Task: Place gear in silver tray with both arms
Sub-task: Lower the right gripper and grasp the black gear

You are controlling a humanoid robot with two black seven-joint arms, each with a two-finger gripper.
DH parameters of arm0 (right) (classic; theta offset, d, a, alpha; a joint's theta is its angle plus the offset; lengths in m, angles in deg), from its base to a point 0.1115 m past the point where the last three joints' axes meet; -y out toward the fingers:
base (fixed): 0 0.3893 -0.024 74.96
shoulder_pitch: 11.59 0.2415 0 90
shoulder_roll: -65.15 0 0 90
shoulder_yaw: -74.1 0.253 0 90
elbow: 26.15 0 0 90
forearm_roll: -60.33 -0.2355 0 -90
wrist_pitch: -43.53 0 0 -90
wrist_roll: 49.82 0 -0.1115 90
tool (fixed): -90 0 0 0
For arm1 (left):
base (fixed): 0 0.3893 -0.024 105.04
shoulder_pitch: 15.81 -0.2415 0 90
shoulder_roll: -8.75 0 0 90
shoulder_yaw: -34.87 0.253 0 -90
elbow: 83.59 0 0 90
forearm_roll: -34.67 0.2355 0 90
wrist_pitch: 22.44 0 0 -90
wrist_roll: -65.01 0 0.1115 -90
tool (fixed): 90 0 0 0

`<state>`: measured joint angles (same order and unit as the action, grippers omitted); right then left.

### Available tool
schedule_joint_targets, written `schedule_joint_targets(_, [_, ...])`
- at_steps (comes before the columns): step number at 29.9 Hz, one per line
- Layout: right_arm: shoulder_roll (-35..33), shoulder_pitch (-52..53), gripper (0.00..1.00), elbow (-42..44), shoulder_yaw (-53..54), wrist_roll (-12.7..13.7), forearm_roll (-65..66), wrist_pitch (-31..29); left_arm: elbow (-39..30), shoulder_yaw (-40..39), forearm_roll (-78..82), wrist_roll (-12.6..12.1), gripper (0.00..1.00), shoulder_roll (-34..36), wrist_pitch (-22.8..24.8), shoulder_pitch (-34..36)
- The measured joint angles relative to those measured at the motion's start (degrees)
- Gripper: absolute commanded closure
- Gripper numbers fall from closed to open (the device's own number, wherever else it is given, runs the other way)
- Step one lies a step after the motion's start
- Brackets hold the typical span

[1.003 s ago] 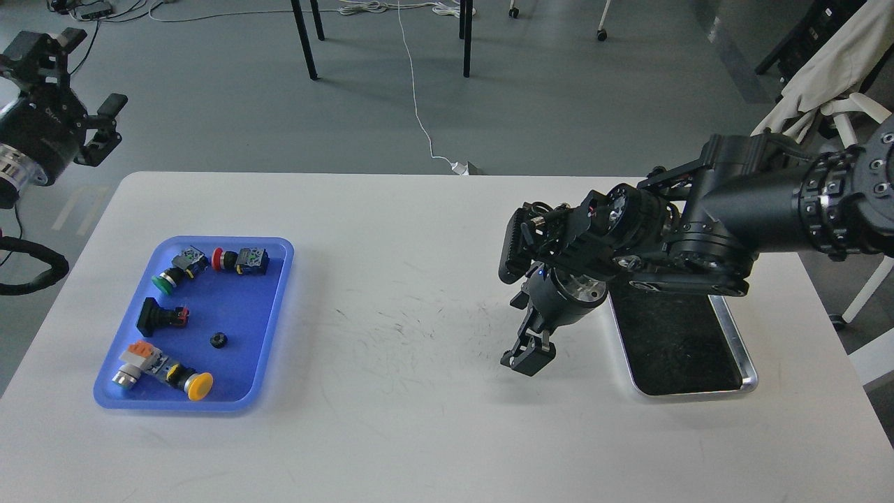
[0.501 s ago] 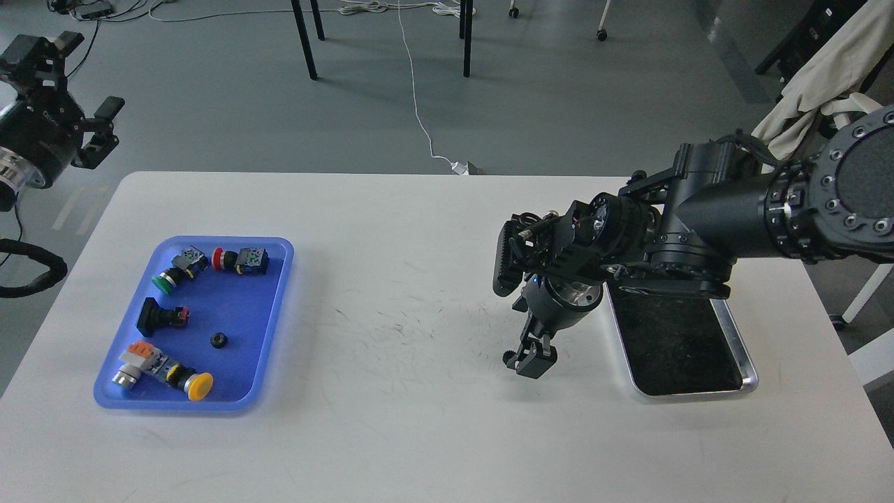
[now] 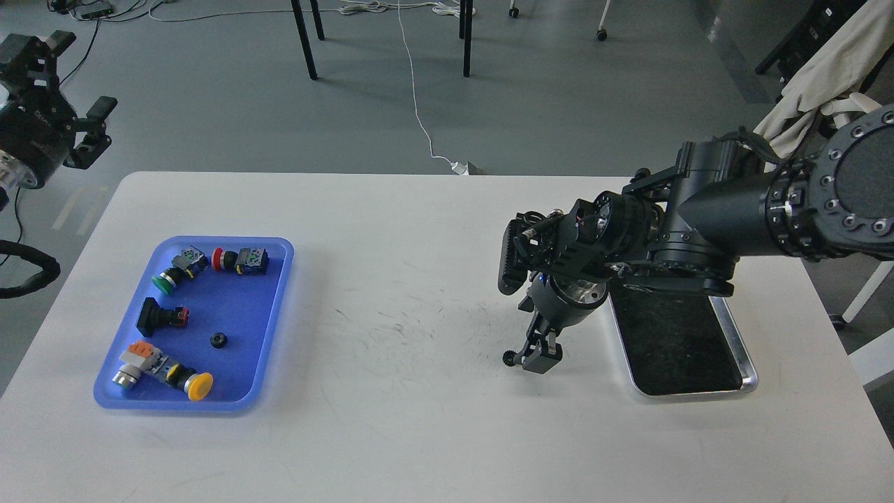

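Fingers of the right gripper [image 3: 536, 358] point down at the white table [image 3: 419, 419], drawn close together, with a small black toothed gear [image 3: 509, 358] at their left tip; whether they pinch it or only touch it cannot be told. Just right of those fingers lies the silver tray [image 3: 747, 363], a rounded rectangle with a polished raised rim and a dark, scuffed, reflective bottom, partly covered by the matte black arm. Far left of them sits a glossy blue plastic tray [image 3: 279, 293] holding coloured push-button switches and another small black gear [image 3: 218, 340]. The left gripper [image 3: 66, 105] hangs off the table's far left corner, its fingers spread apart. Compared with a second ago, the right fingers have narrowed and the left gripper has drawn farther left.
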<state>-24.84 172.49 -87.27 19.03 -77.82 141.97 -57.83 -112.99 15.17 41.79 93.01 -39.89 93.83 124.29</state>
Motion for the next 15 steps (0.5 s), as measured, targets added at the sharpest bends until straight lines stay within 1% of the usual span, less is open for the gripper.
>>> schedule_joint_targets(1, [0.0, -0.2, 0.07, 0.2, -0.1, 0.0, -0.2, 0.0, 0.1, 0.0, 0.0, 0.0, 0.02, -0.1, 0.0, 0.0])
schedule_joint_targets(2, [0.0, -0.4, 0.06, 0.6, -0.1, 0.0, -0.4, -0.1, 0.1, 0.0, 0.0, 0.0, 0.02, -0.1, 0.0, 0.0])
schedule_joint_targets(5, [0.0, -0.8, 0.06, 2.5, -0.1, 0.0, -1.9, -1.4, 0.2, 0.0, 0.0, 0.0, 0.02, -0.1, 0.0, 0.0])
schedule_joint_targets(8, [0.0, -0.9, 0.09, 3.2, -0.1, 0.0, -3.8, -2.6, 0.2, 0.0, 0.0, 0.0, 0.02, -0.1, -0.1, 0.0])
schedule_joint_targets(15, [0.0, -1.2, 0.11, 2.6, 0.2, 0.0, -4.5, -3.0, 0.2, 0.0, 0.0, 0.0, 0.02, 0.1, -0.1, 0.0])
